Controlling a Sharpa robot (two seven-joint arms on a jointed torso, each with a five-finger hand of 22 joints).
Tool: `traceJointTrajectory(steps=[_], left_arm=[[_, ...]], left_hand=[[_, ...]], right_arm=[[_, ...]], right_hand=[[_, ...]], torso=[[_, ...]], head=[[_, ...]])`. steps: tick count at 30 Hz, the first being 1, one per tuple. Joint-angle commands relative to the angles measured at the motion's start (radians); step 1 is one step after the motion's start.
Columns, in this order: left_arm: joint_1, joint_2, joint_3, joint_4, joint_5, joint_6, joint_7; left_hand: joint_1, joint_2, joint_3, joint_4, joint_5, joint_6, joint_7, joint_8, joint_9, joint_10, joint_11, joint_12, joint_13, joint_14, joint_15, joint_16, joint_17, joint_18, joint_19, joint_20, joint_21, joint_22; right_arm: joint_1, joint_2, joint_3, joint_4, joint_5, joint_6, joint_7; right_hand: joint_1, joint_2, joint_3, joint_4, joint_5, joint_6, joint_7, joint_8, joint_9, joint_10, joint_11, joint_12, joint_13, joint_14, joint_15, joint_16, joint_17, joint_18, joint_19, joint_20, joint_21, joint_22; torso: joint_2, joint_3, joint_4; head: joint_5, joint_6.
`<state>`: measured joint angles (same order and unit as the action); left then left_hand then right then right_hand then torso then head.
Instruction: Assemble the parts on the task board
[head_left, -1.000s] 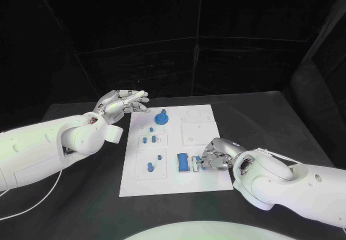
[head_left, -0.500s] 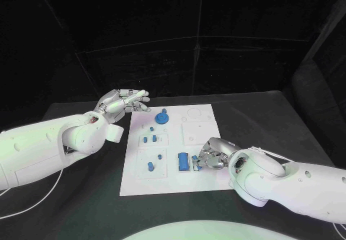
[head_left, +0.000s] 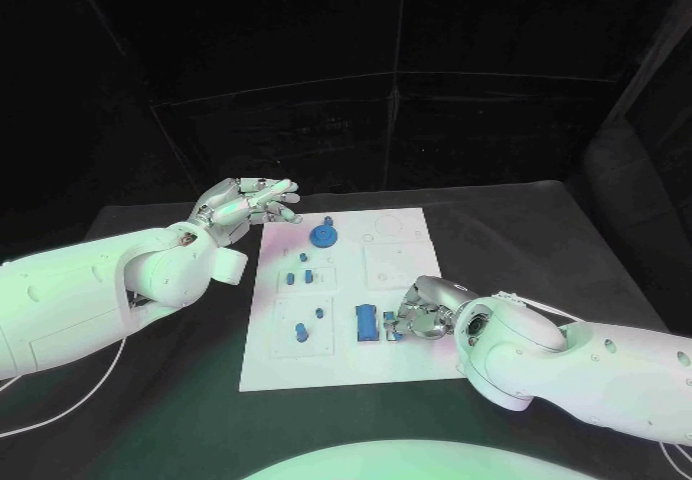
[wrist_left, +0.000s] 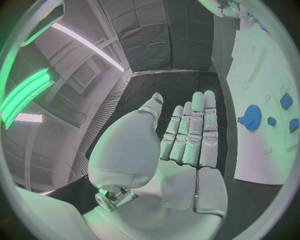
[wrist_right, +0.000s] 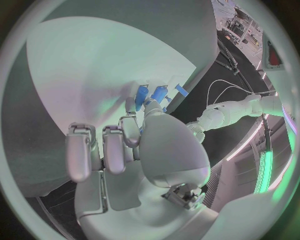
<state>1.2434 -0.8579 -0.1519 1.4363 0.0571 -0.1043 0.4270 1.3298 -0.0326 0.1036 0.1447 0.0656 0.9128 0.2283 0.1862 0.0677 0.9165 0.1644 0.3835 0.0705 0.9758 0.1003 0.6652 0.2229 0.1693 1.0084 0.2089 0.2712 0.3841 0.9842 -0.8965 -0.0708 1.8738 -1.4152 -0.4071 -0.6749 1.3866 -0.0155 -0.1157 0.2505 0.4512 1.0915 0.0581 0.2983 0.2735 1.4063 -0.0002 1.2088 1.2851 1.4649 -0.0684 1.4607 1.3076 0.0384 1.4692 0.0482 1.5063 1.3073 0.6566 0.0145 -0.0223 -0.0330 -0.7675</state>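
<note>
On the board (head_left: 408, 352), a gear (head_left: 325, 236) and small parts (head_left: 300, 272) are seated, while a block (head_left: 368, 322) is pinched by the right hand (head_left: 426, 312) at the near edge, the left hand (head_left: 238, 208) held spread and empty; assembly is judged unfinished.

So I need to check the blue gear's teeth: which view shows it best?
The left wrist view: the gear sits unobstructed on the board, its toothed rim visible. The head view shows it smaller, teeth unclear. In the right wrist view I cannot make it out.
</note>
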Motion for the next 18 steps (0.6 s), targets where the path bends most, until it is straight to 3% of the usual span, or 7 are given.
traceJointTrajectory(steps=[1, 3, 9, 14, 18], left_arm=[[0.001, 0.000, 0.001, 0.002, 0.002, 0.011, 0.003], [0.001, 0.000, 0.001, 0.002, 0.002, 0.011, 0.003], [0.001, -0.001, 0.001, 0.002, 0.002, 0.011, 0.003], [0.001, -0.001, 0.001, 0.002, 0.002, 0.011, 0.003], [0.001, -0.001, 0.001, 0.002, 0.002, 0.011, 0.002]], left_hand=[[0.009, 0.002, -0.006, 0.002, 0.000, -0.008, -0.002, 0.005, 0.000, -0.009, 0.000, 0.004, -0.001, 0.006, 0.002, -0.007, -0.001, 0.013, 0.008, -0.002, -0.006, -0.001], [0.009, 0.002, -0.006, 0.002, 0.000, -0.008, -0.002, 0.005, 0.000, -0.009, 0.000, 0.004, -0.001, 0.006, 0.002, -0.007, -0.001, 0.013, 0.008, -0.002, -0.006, -0.001], [0.009, 0.002, -0.006, 0.002, 0.000, -0.008, -0.002, 0.005, 0.000, -0.009, 0.000, 0.004, -0.001, 0.006, 0.002, -0.007, -0.001, 0.013, 0.008, -0.002, -0.006, -0.001], [0.009, 0.002, -0.006, 0.002, 0.000, -0.008, -0.002, 0.005, 0.000, -0.009, 0.000, 0.004, -0.001, 0.006, 0.002, -0.007, -0.001, 0.013, 0.008, -0.002, -0.006, -0.001], [0.009, 0.002, -0.006, 0.002, 0.000, -0.008, -0.002, 0.005, 0.000, -0.009, 0.000, 0.004, -0.001, 0.006, 0.002, -0.007, -0.001, 0.013, 0.008, -0.002, -0.006, -0.001]], right_arm=[[0.001, 0.002, -0.001, 0.000, -0.024, 0.017, -0.016], [0.001, 0.002, -0.001, 0.000, -0.030, 0.015, -0.018], [0.001, 0.003, -0.001, 0.001, -0.041, 0.003, -0.018], [0.001, 0.001, -0.001, 0.003, -0.051, -0.007, -0.016], [0.001, -0.007, -0.001, 0.007, -0.058, -0.008, -0.014]], right_hand=[[-0.015, -0.002, -0.005, 0.011, -0.016, 0.008, 0.002, 0.007, 0.003, 0.013, -0.014, -0.001, 0.001, 0.066, -0.007, 0.001, 0.052, -0.015, 0.035, -0.007, 0.004, 0.187], [-0.029, -0.005, -0.018, 0.022, -0.049, 0.008, 0.003, 0.009, 0.007, 0.014, -0.014, -0.001, 0.001, 0.066, -0.006, 0.000, 0.051, -0.015, 0.034, -0.008, 0.004, 0.187], [-0.103, 0.008, -0.072, 0.039, -0.263, 0.003, 0.006, 0.015, 0.019, 0.015, -0.010, -0.001, 0.003, 0.065, -0.003, -0.002, 0.049, -0.015, 0.034, -0.005, 0.003, 0.186], [-0.149, 0.016, -0.104, 0.041, -0.342, -0.001, 0.005, 0.019, 0.027, 0.015, -0.010, -0.001, 0.005, 0.066, -0.004, -0.003, 0.049, -0.015, 0.034, -0.005, 0.003, 0.186], [-0.158, 0.017, -0.113, 0.041, -0.359, -0.003, 0.005, 0.021, 0.031, 0.014, -0.010, -0.002, 0.004, 0.066, -0.004, -0.003, 0.049, -0.015, 0.034, -0.005, 0.002, 0.186]], torso=[[0.000, 0.0002, -0.0002], [0.001, 0.0001, -0.0001], [0.000, 0.0003, 0.0005], [0.000, 0.0005, 0.0001], [0.000, 0.0004, -0.0001]], head=[[-0.001, 0.000], [-0.001, 0.000], [-0.002, 0.000], [-0.002, 0.000], [-0.002, 0.001]])
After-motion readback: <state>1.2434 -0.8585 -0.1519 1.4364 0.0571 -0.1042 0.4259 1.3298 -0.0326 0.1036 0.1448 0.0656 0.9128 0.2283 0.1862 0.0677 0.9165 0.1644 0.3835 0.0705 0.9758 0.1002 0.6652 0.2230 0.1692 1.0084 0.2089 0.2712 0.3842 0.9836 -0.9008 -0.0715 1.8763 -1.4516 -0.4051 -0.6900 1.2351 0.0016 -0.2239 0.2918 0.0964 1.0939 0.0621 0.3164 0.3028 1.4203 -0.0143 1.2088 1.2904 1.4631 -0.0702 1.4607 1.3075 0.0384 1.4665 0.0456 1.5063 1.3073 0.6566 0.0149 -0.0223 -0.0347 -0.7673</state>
